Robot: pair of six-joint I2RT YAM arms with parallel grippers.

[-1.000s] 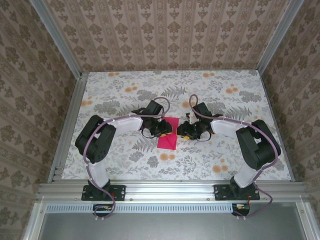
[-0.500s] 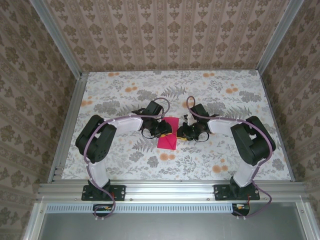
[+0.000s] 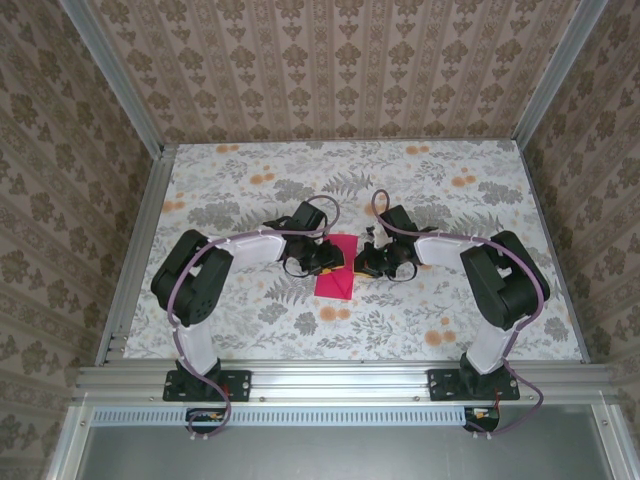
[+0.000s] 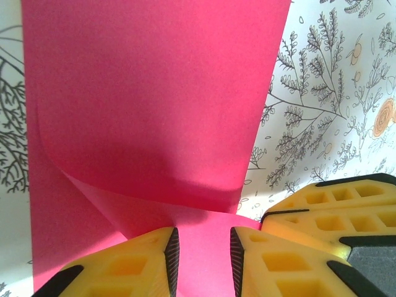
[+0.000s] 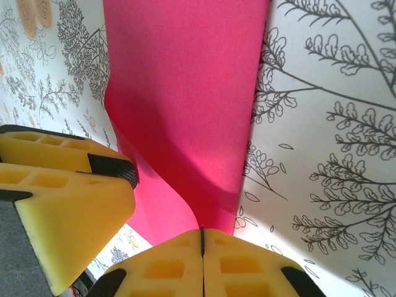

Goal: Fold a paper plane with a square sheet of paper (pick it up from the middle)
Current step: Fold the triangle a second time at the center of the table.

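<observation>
The square sheet of paper is magenta-pink and lies mid-table between both arms, one layer curling up. My left gripper stands open, its yellow fingers pressed down on the sheet with pink paper showing flat in the gap. It sits at the sheet's left side. My right gripper is shut, and the sheet's lifted edge runs up into the seam of its jaws. From above it is at the sheet's right side. No paper plane shape shows.
The floral tablecloth covers the whole table. The two grippers are very close together: the left one's fingers show in the right wrist view, and the right one's finger in the left wrist view. Aluminium rails edge the front.
My right gripper has closed on the sheet's edge and its arm has shifted slightly left toward the paper. The left gripper has stayed put.
</observation>
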